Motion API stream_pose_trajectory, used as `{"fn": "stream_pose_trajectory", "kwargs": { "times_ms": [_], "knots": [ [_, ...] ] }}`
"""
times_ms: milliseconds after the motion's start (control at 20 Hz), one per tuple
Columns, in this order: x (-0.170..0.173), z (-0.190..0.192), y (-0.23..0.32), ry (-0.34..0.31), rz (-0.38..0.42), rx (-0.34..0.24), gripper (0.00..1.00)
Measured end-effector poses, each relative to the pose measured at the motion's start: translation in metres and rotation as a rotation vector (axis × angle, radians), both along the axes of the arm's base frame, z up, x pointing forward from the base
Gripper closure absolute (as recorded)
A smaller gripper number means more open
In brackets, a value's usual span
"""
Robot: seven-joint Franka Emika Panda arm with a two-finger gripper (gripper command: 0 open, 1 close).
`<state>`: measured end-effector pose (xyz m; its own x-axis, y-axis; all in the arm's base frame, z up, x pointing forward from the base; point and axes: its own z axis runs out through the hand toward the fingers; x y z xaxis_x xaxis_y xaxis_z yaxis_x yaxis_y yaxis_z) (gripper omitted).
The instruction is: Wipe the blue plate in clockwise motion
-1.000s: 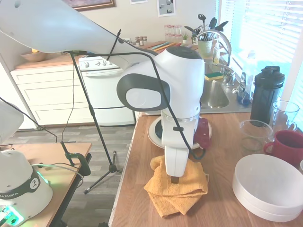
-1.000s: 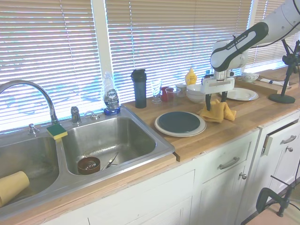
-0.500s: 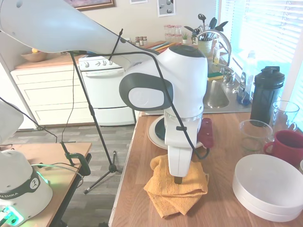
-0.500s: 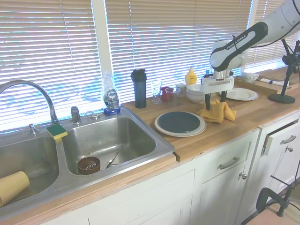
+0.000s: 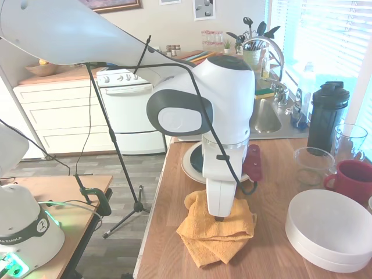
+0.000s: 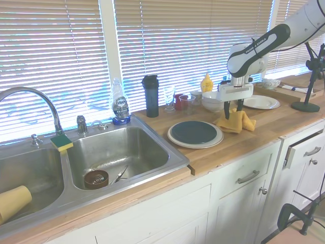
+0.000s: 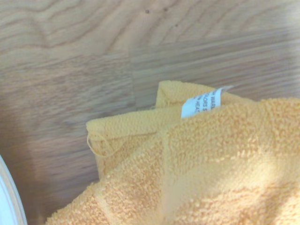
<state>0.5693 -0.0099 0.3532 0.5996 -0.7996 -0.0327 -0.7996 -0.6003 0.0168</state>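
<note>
One orange towel (image 6: 234,121) sits bunched under my spread fingers (image 6: 233,112), not yet pinched. Soft and limp, it should gather best at its thick middle fold. Left of it on the tabletop (image 6: 264,127) lies the blue plate (image 6: 194,132), glossy, probably slippery and breakable.

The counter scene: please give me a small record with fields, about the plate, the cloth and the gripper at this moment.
blue plate: lies flat on a larger cream-white plate, on the wooden counter, nothing on it
orange cloth: crumpled on the counter beside the plates, not touching the blue plate
gripper: points straight down over the cloth, fingers open, one on each side of it
cloth label: white tag on a folded edge, seen in the wrist view
wiping: not begun
</note>
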Motion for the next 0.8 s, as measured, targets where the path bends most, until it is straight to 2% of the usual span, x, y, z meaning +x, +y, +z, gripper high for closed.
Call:
{"fn": "stream_pose_trajectory", "kwargs": {
  "times_ms": [550,800],
  "knots": [
    [0.000,-0.001,0.003,0.003,0.005,0.000,1.00],
    [-0.003,0.015,0.010,-0.010,0.018,0.001,1.00]
  ]
}}
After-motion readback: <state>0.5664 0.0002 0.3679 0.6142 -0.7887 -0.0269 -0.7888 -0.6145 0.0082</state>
